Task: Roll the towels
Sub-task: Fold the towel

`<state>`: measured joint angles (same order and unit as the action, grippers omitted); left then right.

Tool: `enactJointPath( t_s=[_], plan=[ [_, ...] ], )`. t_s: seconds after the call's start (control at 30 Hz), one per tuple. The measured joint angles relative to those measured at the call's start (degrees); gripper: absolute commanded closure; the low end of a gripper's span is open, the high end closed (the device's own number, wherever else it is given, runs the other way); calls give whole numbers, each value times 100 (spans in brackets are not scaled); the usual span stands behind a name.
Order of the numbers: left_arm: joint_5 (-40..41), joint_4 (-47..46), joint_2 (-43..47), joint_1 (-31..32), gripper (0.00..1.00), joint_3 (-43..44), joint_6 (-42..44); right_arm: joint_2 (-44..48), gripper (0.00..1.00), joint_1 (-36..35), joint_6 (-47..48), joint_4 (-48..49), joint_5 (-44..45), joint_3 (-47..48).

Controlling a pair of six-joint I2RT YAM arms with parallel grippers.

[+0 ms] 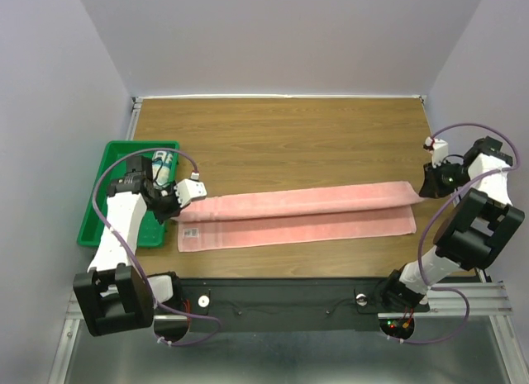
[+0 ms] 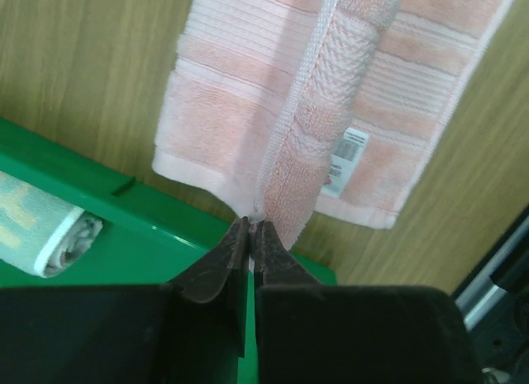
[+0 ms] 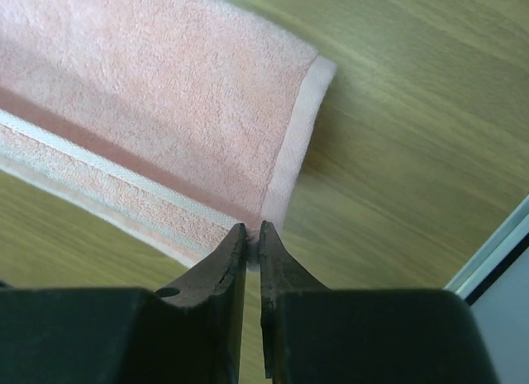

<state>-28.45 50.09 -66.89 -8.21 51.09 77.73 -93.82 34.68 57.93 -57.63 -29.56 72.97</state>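
Wood-grain tabletop: printed white towel rolled in green plastic tray; folded salmon-pink terry towel unrolled, left gripper and right gripper clamping its ends.

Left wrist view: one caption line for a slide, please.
Left pincer shut on an edge of the pink towel, beside the green tray holding a rolled printed towel.

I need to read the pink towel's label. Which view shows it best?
Left wrist: the label is close, its print visible, beside a raised fold of the pink towel. Top external shows it only as a tiny pale patch near the towel's left end. Right wrist misses it.
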Motion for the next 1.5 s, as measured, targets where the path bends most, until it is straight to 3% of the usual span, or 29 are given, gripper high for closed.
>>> enactJointPath(
  t_s=[0.23,0.27,0.3,0.4,0.47,0.53,0.57,0.67,0.9,1.2,1.5],
  plan=[
    [267,212,260,-4,100,-638,343,52,99,68,378,-101,79,-498],
    [323,184,247,-4,96,-800,354,-42,98,72,380,-96,94,-557],
    [363,160,216,0,85,-944,358,-146,92,72,378,-83,107,-588],
    [444,61,66,11,57,-1141,321,-358,58,76,350,-50,114,-608],
    [573,-59,-22,20,39,-1139,273,-426,49,76,369,66,210,-608],
    [664,-114,-11,7,24,-1104,247,-428,47,107,348,133,271,-588],
    [660,-105,15,-4,23,-1078,286,-426,47,129,332,149,282,-538],
    [638,-33,227,-4,23,-929,326,-426,47,136,269,105,273,-280],
    [382,52,393,83,36,-219,-20,-380,56,-26,103,-87,-118,636],
    [813,-1228,-339,1419,44,-337,-1744,-396,58,-1176,-507,216,85,-280],
    [1427,-2258,-2081,1917,57,-216,-3126,-1211,61,-1255,-1241,1126,850,-293]
  ],
)
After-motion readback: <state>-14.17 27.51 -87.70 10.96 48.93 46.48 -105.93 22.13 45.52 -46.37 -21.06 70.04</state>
